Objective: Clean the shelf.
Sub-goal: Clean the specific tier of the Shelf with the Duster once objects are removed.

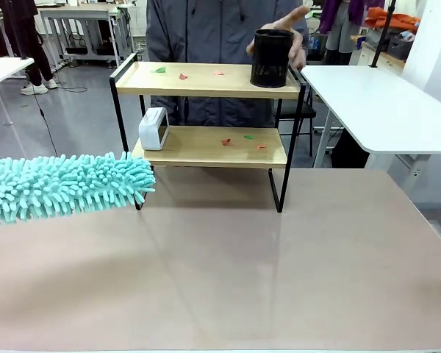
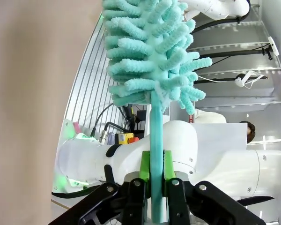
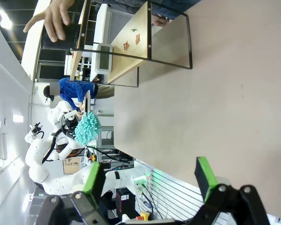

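While the left gripper point(image 2: 156, 168) clenches the teal duster point(image 2: 150, 56), the right gripper point(image 3: 149, 176) is released.

The left end effector point(image 2: 156, 171) was clamped tight on the teal handle point(image 2: 156, 140) of a fluffy duster point(image 2: 152, 51), with the green pads point(image 2: 144, 166) pressed on either side of it. The shaggy head stuck up toward the top of the shot. The tan table point(image 2: 33, 93) ran down the left, and a white robot arm point(image 2: 215, 159) sat behind.

Bright, even light; sharp frames
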`<state>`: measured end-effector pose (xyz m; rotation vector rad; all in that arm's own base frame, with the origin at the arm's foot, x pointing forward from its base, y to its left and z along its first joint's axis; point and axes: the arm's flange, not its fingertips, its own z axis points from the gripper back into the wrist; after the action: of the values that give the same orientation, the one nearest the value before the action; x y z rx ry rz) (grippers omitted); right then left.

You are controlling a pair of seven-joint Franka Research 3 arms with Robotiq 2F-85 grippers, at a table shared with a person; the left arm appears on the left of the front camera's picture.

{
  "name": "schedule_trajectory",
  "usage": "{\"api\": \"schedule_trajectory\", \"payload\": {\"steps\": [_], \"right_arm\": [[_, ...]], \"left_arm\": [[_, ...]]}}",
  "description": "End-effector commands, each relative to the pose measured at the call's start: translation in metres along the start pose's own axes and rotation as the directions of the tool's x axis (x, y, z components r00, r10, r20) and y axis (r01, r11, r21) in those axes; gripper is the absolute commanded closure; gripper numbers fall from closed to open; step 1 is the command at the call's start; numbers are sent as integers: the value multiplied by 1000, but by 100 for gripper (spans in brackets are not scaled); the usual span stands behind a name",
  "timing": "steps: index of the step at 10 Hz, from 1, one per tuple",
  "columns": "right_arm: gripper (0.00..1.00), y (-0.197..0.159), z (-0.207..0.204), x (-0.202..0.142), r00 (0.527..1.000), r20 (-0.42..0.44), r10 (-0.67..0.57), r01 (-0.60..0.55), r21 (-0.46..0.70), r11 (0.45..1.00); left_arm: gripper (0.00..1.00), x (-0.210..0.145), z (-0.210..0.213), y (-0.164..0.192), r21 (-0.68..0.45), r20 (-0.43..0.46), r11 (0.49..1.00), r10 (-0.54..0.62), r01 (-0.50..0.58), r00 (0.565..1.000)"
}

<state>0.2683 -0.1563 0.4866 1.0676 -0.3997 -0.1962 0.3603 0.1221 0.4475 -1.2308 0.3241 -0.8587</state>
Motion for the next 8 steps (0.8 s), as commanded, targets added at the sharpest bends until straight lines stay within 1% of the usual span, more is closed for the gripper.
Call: {"api": "schedule_trajectory", "payload": {"steps": [1, 8], "right_arm": [[0, 1, -2, 2, 1000, 14, 25, -25, 27, 999], [0, 1, -2, 2, 1000, 14, 25, -25, 27, 999]], "left_arm": [[100, -1, 0, -4, -1, -8, 1000, -15, 15, 1000], [100, -1, 0, -4, -1, -8, 1000, -15, 15, 1000]]}}
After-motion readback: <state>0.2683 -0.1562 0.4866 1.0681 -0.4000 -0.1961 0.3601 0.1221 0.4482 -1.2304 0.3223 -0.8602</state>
